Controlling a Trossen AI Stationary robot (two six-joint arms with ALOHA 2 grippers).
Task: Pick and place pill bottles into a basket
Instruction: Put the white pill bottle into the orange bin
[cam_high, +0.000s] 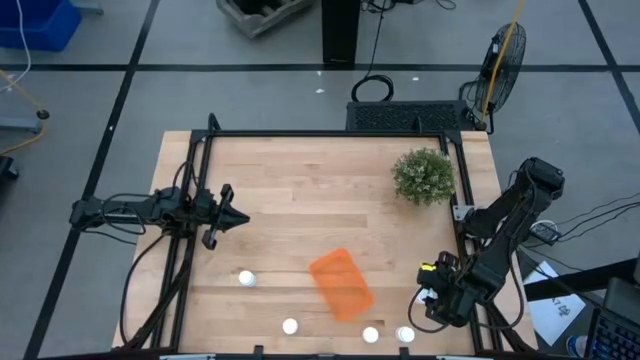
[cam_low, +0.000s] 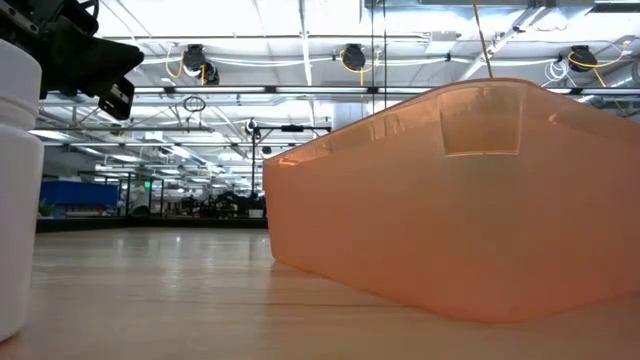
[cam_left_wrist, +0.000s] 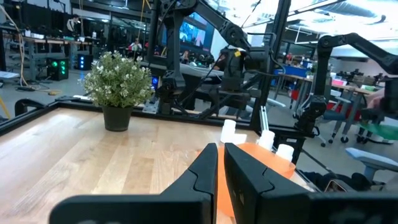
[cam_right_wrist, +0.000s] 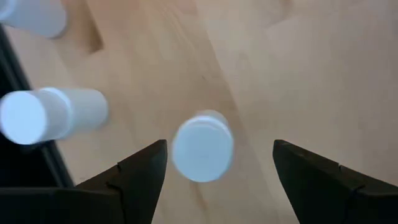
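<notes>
The orange basket lies slanted on the wooden table near the front middle. White pill bottles stand around it: one to its left, one near the front edge, and two at the front right. My right gripper hangs open, pointing down over another upright bottle. Its fingers stand on either side of the bottle's cap with gaps, touching nothing. In the high view this gripper hides part of that bottle. My left gripper is shut and empty above the table's left part, pointing toward the right edge.
A green potted plant stands at the far right. A black frame runs along the table's far edge and sides. In the low view the basket fills the right and one bottle stands close at the left.
</notes>
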